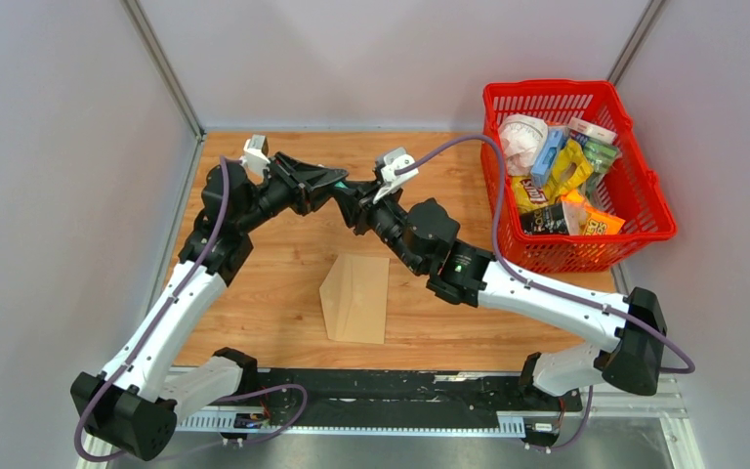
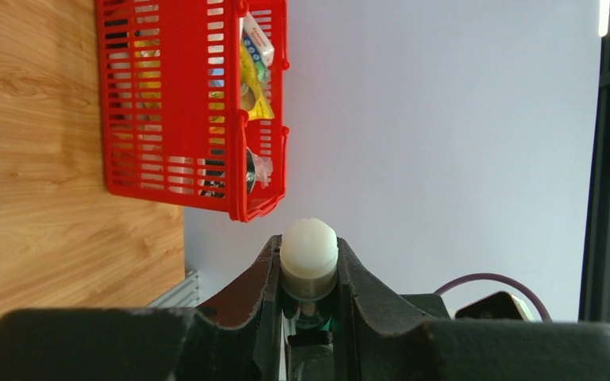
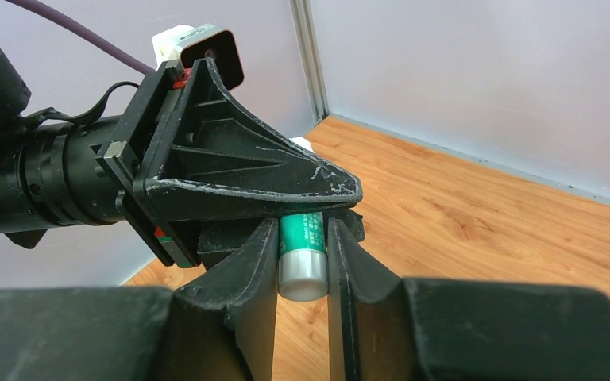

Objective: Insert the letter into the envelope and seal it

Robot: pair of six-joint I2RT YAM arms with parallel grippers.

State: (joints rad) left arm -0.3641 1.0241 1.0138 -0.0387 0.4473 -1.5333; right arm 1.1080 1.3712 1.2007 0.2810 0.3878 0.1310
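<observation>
Your left gripper [image 1: 335,180] clamps the glue stick [image 2: 308,248] by its white cap, while your right gripper [image 3: 303,230] grips its green tube. The envelope [image 1: 356,298] lies flat on the table [image 1: 273,293], below both fingertips and apart from them.

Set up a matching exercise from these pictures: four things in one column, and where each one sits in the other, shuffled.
Things
1. envelope
2. red basket
3. white cap of the glue stick
4. green tube of the same stick

Places
A. between the fingers of the right gripper
B. flat on the wooden table
C. between the fingers of the left gripper
D. at the far right of the table, holding snack packets

Pairs: 1-B, 2-D, 3-C, 4-A
</observation>
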